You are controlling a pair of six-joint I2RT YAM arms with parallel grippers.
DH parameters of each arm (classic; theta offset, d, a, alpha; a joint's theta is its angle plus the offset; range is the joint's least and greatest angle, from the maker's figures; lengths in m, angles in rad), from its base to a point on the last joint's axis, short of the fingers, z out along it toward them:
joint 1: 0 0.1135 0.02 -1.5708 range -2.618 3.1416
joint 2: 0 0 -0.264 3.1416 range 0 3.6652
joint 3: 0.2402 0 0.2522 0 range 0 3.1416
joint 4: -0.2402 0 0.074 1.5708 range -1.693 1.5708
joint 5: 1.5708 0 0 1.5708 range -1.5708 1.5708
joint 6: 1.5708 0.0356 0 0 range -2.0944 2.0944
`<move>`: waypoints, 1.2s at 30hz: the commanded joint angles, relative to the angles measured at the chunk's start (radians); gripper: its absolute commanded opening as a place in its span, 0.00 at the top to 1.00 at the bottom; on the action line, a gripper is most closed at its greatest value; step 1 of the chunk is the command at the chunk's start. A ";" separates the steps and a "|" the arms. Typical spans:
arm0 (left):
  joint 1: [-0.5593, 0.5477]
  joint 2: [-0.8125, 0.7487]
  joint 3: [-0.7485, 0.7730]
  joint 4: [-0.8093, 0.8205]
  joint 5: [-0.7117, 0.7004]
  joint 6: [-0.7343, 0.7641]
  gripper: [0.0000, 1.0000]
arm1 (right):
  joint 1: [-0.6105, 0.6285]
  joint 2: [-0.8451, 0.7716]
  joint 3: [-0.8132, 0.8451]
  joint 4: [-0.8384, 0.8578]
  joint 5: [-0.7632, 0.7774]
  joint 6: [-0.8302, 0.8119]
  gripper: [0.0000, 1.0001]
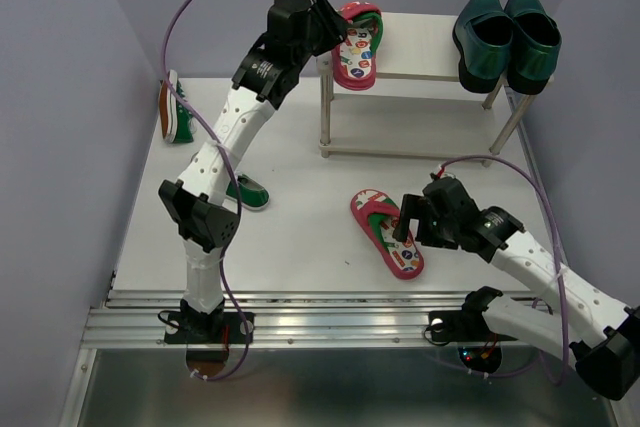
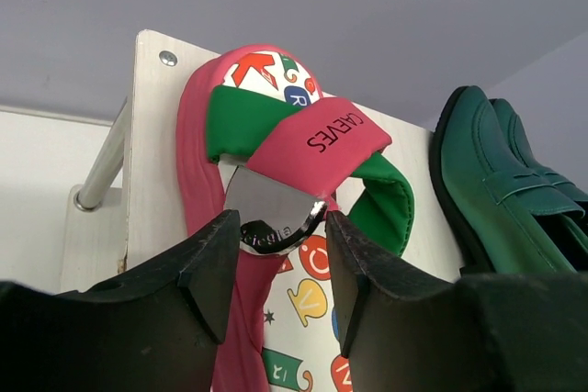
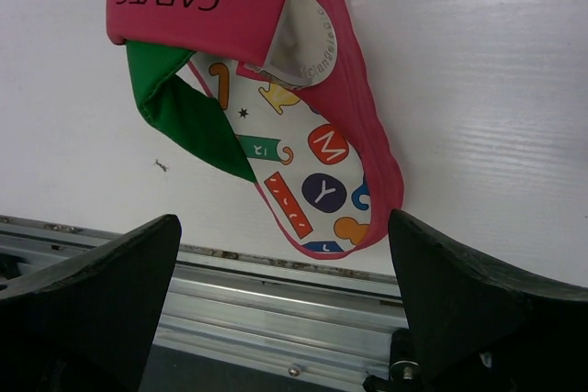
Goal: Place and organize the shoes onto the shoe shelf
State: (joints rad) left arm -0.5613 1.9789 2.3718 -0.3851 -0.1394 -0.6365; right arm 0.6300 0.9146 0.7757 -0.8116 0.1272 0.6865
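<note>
The left hand [image 2: 280, 227] hangs over the left end of the shoe shelf [image 1: 420, 47], its matte black fingers [image 2: 197, 268] parted on either side of a round, shiny silver tag [image 2: 276, 208]; whether they touch the tag's edges cannot be told. The tag belongs to the flip-flop on the shelf [image 1: 358, 52], a red foam sole with a white insole printed in coloured letters, crossed by a soft green band and a pink band [image 2: 317, 135] lettered "CAEVES". It lies flat on the pale top board, its long axis running front to back, toe toward the far wall and heel past the near edge. At the board's right end stand the two glossy teal loafers [image 1: 505, 37], side by side and parallel, with their narrow toes pointing away as well. The right hand [image 3: 283, 236] is low near the front of the white, faintly grained tabletop [image 1: 300, 147], its fingers spread wide and gripping nothing. Just to its left lies the second flip-flop [image 1: 388, 232], sole down and slightly diagonal, with its heel toward the near rail and its straps farther off. One green sneaker [image 1: 175, 107] lies at the tabletop's left edge. Another green sneaker [image 1: 248, 193] shows partly behind the left arm.
</note>
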 commanded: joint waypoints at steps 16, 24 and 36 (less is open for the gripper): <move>0.012 -0.255 -0.068 0.022 -0.045 0.074 0.47 | 0.000 0.230 -0.114 0.419 0.201 0.021 0.31; 0.018 -0.390 -0.207 0.018 -0.068 0.086 0.47 | 0.000 0.250 -0.148 0.543 0.192 -0.076 0.56; 0.041 -0.601 -0.448 0.003 -0.259 0.141 0.49 | 0.000 -0.051 -0.041 0.390 -0.047 -0.238 0.99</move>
State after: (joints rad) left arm -0.5285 1.4605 1.9640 -0.4091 -0.2794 -0.5400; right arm 0.6289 0.9615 0.6247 -0.4141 0.1947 0.5171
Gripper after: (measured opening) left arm 0.516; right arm 0.075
